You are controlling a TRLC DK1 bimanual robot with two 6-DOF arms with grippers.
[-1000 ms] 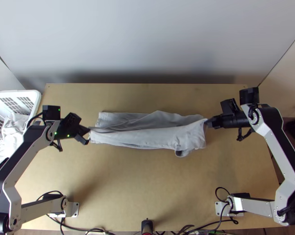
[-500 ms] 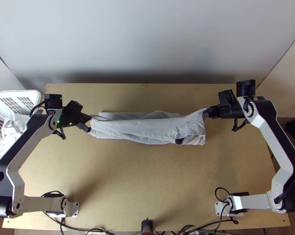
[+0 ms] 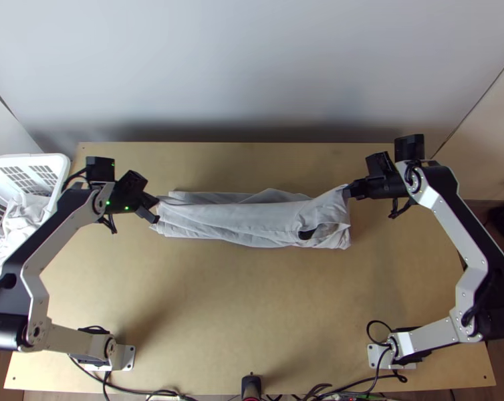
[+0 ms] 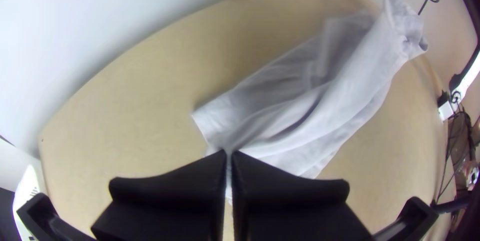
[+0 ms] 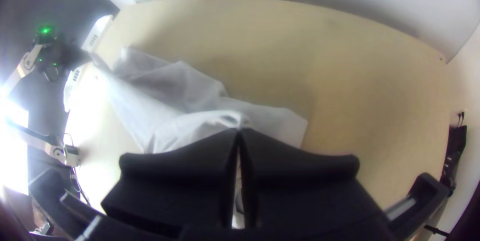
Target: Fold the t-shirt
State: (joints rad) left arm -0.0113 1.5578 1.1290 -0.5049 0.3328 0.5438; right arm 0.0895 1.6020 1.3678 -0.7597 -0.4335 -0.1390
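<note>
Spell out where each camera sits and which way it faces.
Top view: fixed high over the near edge of the table, looking steeply down; the left arm and right arm reach up the picture.
Left wrist view: on the left arm's wrist, looking past the left gripper over the T-shirt toward the right gripper.
Right wrist view: on the right arm's wrist, looking past its own gripper over the T-shirt toward the left one.
Both wrist views share the T-shirt's middle.

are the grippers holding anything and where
The t-shirt: the left gripper pinches its left end, the right gripper its upper right corner in the top view.
</note>
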